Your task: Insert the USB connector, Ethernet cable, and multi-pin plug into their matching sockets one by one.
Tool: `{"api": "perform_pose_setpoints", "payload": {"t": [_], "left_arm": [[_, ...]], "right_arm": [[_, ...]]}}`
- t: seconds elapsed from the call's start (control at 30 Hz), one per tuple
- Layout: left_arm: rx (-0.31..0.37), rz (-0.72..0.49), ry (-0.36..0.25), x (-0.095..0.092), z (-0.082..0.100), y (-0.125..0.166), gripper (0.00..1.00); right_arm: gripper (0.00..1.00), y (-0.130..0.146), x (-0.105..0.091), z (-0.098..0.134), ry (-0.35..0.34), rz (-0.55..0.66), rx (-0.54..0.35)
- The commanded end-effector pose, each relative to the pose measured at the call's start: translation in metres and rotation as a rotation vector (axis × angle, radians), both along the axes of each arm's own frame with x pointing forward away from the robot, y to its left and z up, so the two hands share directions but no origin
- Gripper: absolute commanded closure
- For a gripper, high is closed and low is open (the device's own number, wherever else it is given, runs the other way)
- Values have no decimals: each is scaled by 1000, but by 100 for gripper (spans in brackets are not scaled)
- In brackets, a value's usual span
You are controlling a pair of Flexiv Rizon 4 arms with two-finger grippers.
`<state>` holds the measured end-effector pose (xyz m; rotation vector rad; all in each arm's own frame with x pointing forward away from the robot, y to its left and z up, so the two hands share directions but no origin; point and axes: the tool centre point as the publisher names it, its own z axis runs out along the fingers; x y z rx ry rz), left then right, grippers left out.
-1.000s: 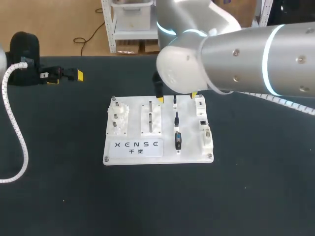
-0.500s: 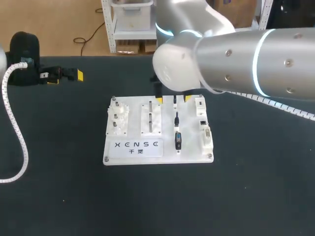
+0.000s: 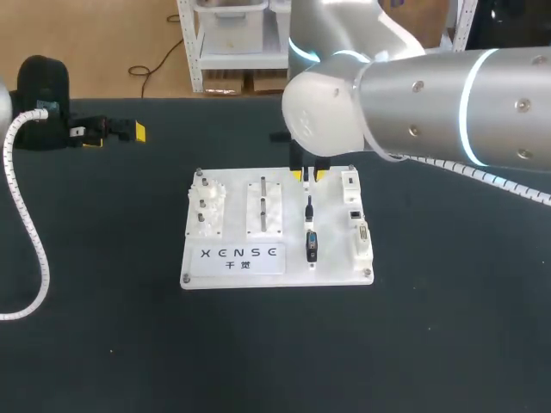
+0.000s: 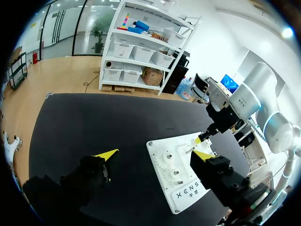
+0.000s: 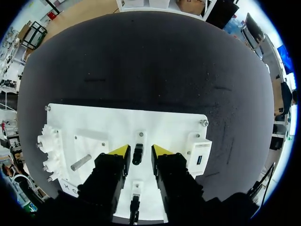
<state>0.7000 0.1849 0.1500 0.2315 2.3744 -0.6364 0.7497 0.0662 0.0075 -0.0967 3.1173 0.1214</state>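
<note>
The white board (image 3: 275,274) lies mid-table. Three dark plugs stand in a column on it: the USB connector (image 3: 306,178) at the far end, the Ethernet plug (image 3: 309,207) in the middle, the multi-pin plug (image 3: 312,246) nearest. Their white sockets (image 3: 354,212) line the board's right edge. My right gripper (image 3: 308,175) hangs over the far end; in the right wrist view the gripper (image 5: 139,151) straddles the USB connector (image 5: 137,154), with a slim gap on each side. My left gripper (image 3: 116,136) rests at the far left, open and empty (image 4: 155,154).
A gear block (image 3: 207,211) and a peg block (image 3: 264,206) take up the board's left half. A white coiled cable (image 3: 34,249) runs down the table's left side. A socket block (image 5: 200,153) sits just beside the right finger.
My right gripper's fingers have drawn in from wide apart to close on either side of the USB connector, and the arm shifted slightly right. The left arm has not moved.
</note>
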Motion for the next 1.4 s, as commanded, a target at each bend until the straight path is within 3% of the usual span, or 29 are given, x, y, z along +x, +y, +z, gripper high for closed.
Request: {"api": "perform_pose_setpoints", "payload": {"t": [0.03, 0.57, 1.4], "left_arm": [[0, 0, 0, 0, 0, 0, 0], [0, 0, 0, 0, 0, 0, 0], [0, 0, 0, 0, 0, 0, 0]], "right_arm": [[78, -3, -2, 1, -4, -1, 10], [97, -1, -2, 3, -12, 16, 7], [100, -3, -2, 10, -45, 27, -10]]}}
